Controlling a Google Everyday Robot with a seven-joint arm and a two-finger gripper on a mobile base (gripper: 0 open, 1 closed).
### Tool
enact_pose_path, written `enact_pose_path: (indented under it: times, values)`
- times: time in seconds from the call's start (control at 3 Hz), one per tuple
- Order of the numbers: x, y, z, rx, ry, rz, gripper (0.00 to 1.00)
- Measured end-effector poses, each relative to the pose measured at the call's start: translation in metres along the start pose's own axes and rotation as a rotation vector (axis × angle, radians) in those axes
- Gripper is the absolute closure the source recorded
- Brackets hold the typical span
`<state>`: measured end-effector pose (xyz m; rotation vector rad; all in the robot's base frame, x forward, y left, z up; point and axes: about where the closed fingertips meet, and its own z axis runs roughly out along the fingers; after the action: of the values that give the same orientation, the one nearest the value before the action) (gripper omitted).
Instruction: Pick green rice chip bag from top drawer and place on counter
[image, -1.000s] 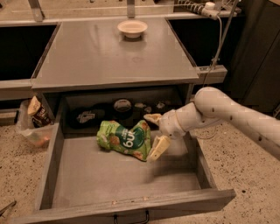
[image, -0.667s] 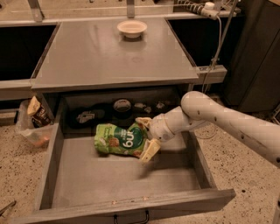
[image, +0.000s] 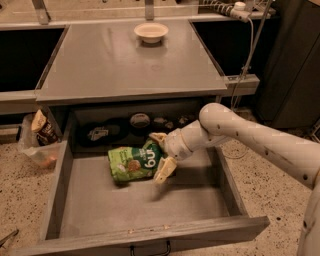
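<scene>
Camera view, from the left: a brown snack bag (image: 42, 131) sits outside the top drawer (image: 55, 200). Inside, toward the back, the green rice chip bag (image: 131, 164) lies sideways, and the hand (image: 161, 156) is open around its right end, one pale finger above and one below. The white arm (image: 260, 142) reaches in from the right, its forearm angled down and leftward into the drawer. Up on the table (image: 100, 65), a bowl (image: 151, 31) rests near the far edge.

Tool (image: 158, 157) in top drawer (image: 145, 207), open around green rice chip bag (image: 130, 164).
</scene>
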<state>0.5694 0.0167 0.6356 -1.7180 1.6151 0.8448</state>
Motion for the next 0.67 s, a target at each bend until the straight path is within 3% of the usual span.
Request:
enact_pose_path:
  times: [0.33, 0.67]
  values:
    - [-0.0074, -0.0057, 0.0245, -0.052, -0.034, 0.024, 0.0]
    - [-0.0077, -0.0059, 0.0258, -0.054, -0.035, 0.024, 0.19]
